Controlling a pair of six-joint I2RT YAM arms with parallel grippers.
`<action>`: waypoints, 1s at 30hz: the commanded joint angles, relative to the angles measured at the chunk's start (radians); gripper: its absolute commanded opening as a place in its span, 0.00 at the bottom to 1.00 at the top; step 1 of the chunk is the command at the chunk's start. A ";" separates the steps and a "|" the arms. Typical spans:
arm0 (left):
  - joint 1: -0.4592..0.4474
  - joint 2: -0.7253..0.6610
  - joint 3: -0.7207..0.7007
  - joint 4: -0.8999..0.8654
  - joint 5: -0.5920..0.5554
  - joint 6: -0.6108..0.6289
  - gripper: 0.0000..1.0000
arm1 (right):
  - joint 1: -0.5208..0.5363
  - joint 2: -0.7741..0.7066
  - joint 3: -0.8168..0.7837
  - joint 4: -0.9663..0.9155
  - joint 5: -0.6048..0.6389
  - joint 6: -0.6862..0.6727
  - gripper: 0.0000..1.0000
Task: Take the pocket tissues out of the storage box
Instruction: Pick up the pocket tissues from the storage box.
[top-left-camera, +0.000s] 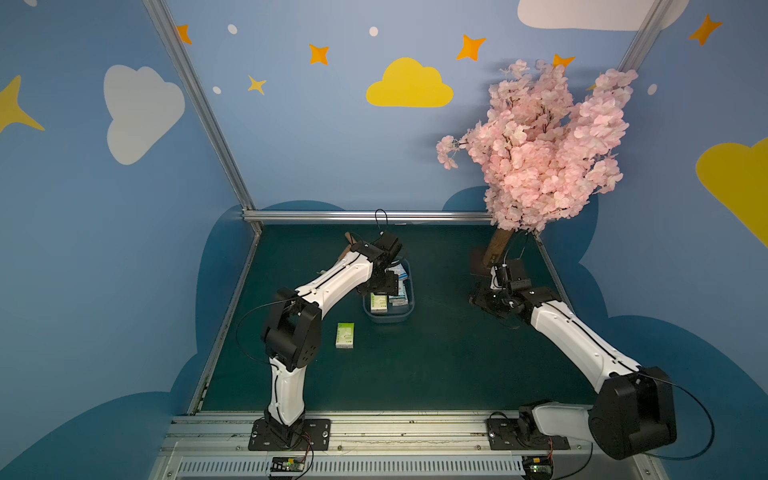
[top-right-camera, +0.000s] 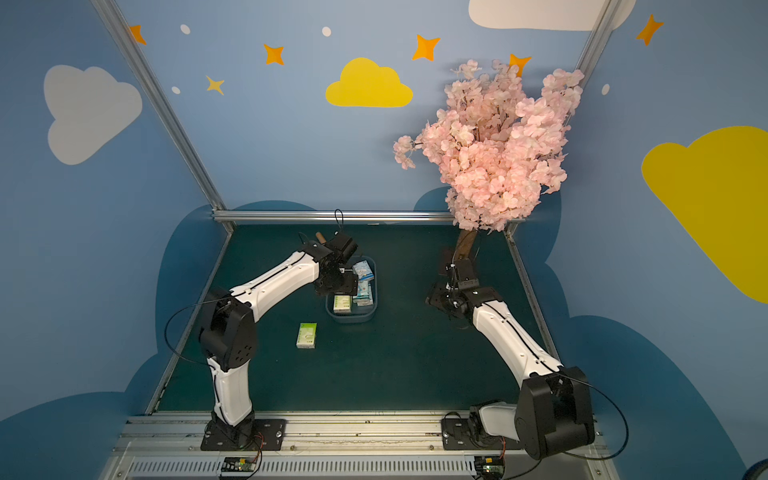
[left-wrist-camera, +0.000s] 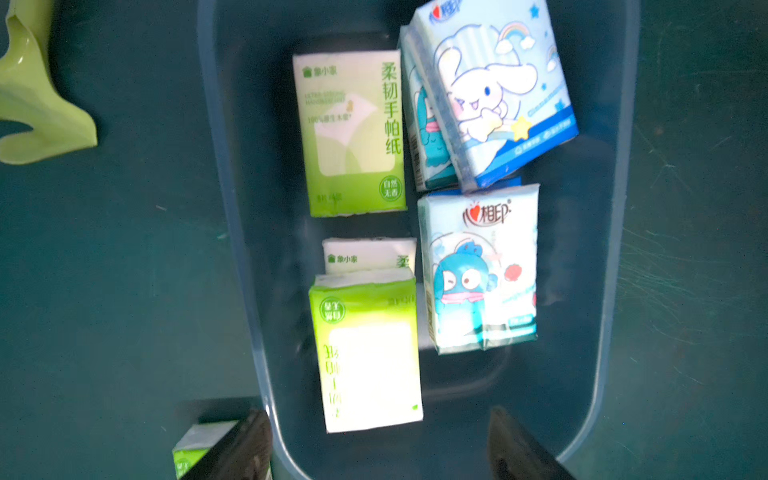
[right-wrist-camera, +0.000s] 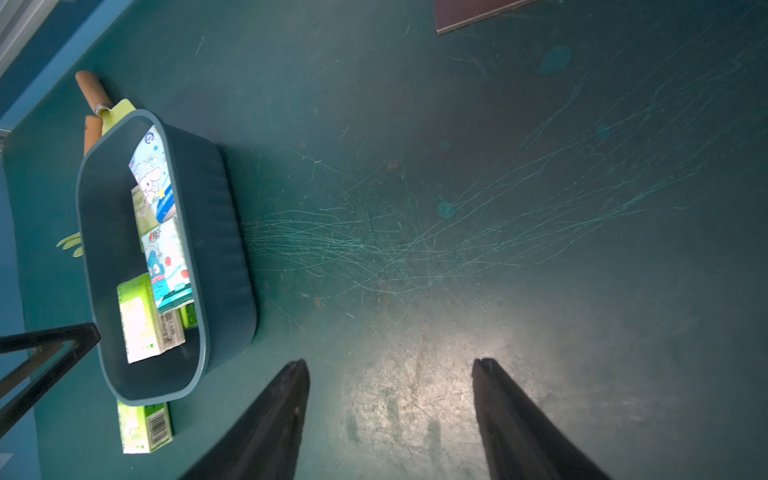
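The dull blue storage box (top-left-camera: 388, 319) (top-right-camera: 351, 320) stands mid-table. In the left wrist view its wall (left-wrist-camera: 232, 208) surrounds several pocket tissues: green-and-white packets (left-wrist-camera: 353, 133) (left-wrist-camera: 370, 353) and light blue cartoon packets (left-wrist-camera: 494, 91) (left-wrist-camera: 478, 270), some overlapping. One more green-and-white packet (top-left-camera: 345, 335) (right-wrist-camera: 143, 428) lies on the mat outside the box. My left gripper (left-wrist-camera: 378, 411) (top-left-camera: 382, 286) hovers over the box, open, jaws wide on either side of the nearest green packet and not touching it. My right gripper (right-wrist-camera: 390, 365) (top-left-camera: 482, 301) is open over bare mat to the right of the box (right-wrist-camera: 216, 232).
A yellow-green toy shovel (left-wrist-camera: 37, 104) and wooden handles (right-wrist-camera: 93, 93) lie just beyond the box. The pink tree (top-left-camera: 548, 145) rises at the back right on a brown base plate (right-wrist-camera: 478, 12), close behind the right arm. Blue walls enclose the table.
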 joint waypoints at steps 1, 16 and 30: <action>0.002 0.037 0.041 -0.028 -0.013 0.008 0.77 | -0.004 -0.026 -0.002 -0.016 0.037 0.018 0.68; 0.002 0.140 0.068 -0.047 -0.027 0.015 0.74 | -0.015 -0.017 0.007 -0.022 0.039 0.013 0.68; 0.002 0.175 0.039 -0.018 0.008 0.039 0.64 | -0.018 -0.011 0.007 -0.022 0.034 0.016 0.69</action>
